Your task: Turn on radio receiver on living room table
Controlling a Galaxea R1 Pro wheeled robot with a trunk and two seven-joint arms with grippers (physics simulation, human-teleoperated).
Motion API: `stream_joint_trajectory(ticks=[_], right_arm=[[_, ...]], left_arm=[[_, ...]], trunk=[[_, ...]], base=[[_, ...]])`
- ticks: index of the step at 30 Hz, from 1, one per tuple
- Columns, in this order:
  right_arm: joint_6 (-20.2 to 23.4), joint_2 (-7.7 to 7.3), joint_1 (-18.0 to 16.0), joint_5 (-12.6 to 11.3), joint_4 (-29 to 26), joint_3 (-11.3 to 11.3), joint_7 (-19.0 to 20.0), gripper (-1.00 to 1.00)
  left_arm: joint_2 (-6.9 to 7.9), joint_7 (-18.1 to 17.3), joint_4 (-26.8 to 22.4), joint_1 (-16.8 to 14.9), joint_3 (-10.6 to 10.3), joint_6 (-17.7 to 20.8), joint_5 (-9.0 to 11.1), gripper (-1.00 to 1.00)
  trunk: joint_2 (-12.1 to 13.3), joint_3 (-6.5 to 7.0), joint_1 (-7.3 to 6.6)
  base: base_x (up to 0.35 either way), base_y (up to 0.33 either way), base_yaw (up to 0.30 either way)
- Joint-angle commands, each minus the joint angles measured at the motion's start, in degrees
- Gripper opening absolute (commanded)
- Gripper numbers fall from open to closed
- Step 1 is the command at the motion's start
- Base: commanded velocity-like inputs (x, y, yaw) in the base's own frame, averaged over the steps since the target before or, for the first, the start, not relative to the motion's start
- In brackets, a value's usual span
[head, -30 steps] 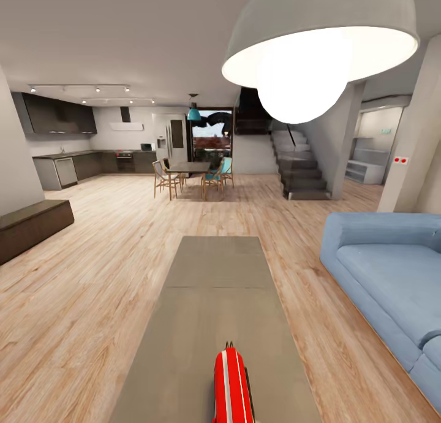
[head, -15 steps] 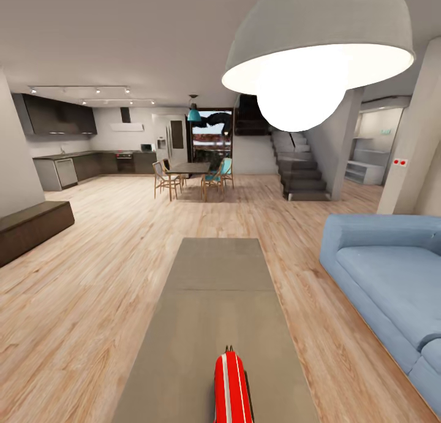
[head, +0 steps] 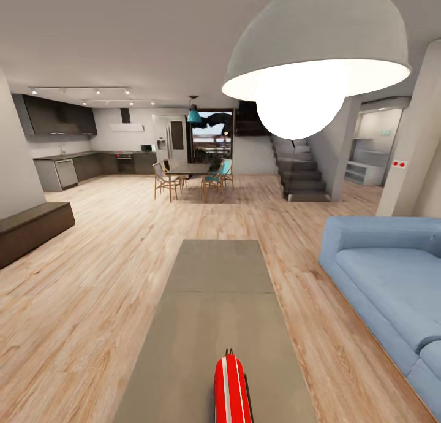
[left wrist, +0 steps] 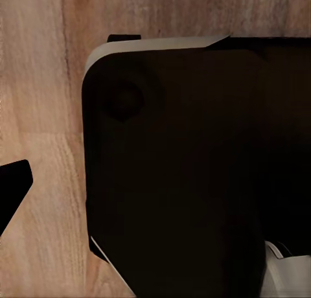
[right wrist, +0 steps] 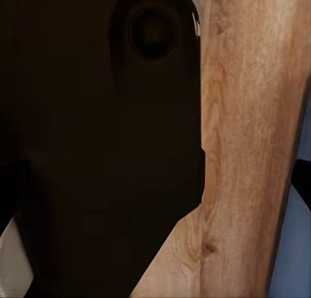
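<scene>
Since the earlier frame the head view has tilted slightly: the pendant lamp (head: 315,49) sits lower in the picture and so does the radio receiver (head: 231,391), which is camera motion, not motion of the things.

Left to right, the left wrist view shows a dark housing over wood plank floor (left wrist: 39,91), with one dark fingertip (left wrist: 11,189) at the picture's edge. You cannot tell from this whether the left claw is open or closed. On the head view, the worktop (head: 208,325) runs lengthwise away from you, and the radio receiver stands on its near end, roughly on your centreline, slightly toward the right arm's side. Its long axis points away from you, along the worktop. You see its red top with two pale stripes and a dark side edge; the dial face is not visible. The blue sofa (head: 392,276) lies to the right. The right wrist view shows dark housing, floor and a strip of blue; that claw's state cannot be told either.

Judgement: neither arm is clearly nearer; the right has a slight advantage.
</scene>
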Motion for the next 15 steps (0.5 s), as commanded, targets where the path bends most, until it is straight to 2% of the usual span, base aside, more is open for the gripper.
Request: stream_joint_trajectory(ticks=[1,15], right_arm=[[-0.01,0.00,0.00,0.00,0.00,0.00,0.00,1.00],[0.03,0.04,-0.01,0.09,0.00,0.00,0.15,1.00]], left_arm=[[0.00,0.00,0.00,0.01,0.00,0.00,0.00,1.00],[-0.01,0.01,0.00,-0.03,0.01,0.00,0.00,1.00]], trunk=[[0.41,0.19,-0.23],[6.03,2.70,-3.30]], base=[[0.000,0.000,0.000],[0.000,0.000,0.000]])
